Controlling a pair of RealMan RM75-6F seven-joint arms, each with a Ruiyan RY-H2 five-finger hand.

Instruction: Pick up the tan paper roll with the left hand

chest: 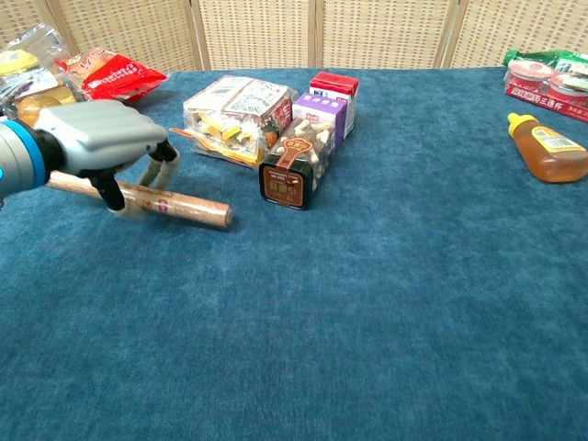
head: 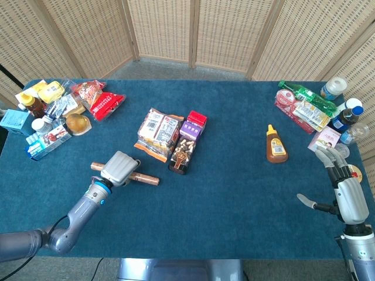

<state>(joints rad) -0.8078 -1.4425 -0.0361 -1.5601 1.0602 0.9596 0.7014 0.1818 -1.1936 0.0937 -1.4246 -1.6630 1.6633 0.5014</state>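
The tan paper roll (head: 145, 178) (chest: 188, 208) lies flat on the blue table, left of centre. My left hand (head: 119, 168) (chest: 99, 138) is palm-down over its left half. The thumb comes down in front of the roll and the other fingers (chest: 163, 172) hang behind it, gripping it between them. The roll's left end pokes out past the hand (head: 95, 166). My right hand (head: 345, 190) hovers at the table's right edge, fingers spread, holding nothing.
Snack packs (head: 158, 134), a purple box (head: 192, 129) and a dark jar (head: 181, 157) stand just right of the roll. A honey bottle (head: 276, 144) lies at centre right. Packets and bottles crowd the far left (head: 58, 114) and far right (head: 310, 108) corners.
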